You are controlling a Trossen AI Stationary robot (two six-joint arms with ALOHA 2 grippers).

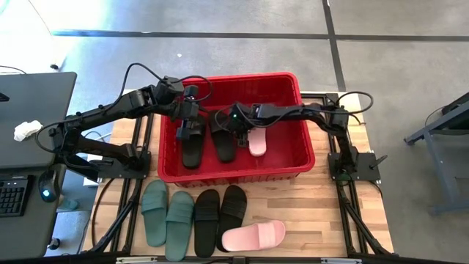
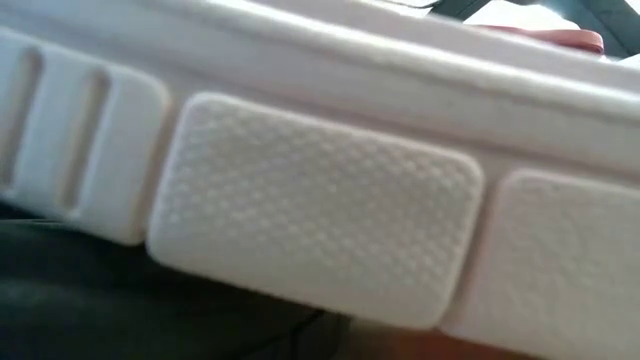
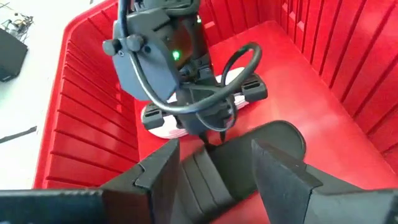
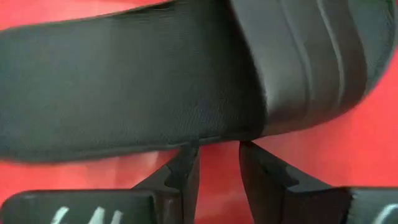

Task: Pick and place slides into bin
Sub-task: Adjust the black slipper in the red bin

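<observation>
The red bin holds two black slides and one pale pink slide, all lying on its floor. My left gripper hangs open over the left black slide, above it. My right gripper points down between the second black slide and the pink one. Its fingers stand a narrow gap apart at that black slide's long edge. On the table in front of the bin lie two sage green slides, two black slides and a pink slide. My right gripper has its fingertips right at the long edge of the black slide, beside the strap, coming down at a slant from the table's right. Red bin floor shows in the gap between the fingers. Whether the tips touch the slide I cannot tell.
The bin's sloped ribbed walls close in both grippers. The pink slide on the table fills the low view, with the bin's rim behind it. A desk with a keyboard stands at the table's left.
</observation>
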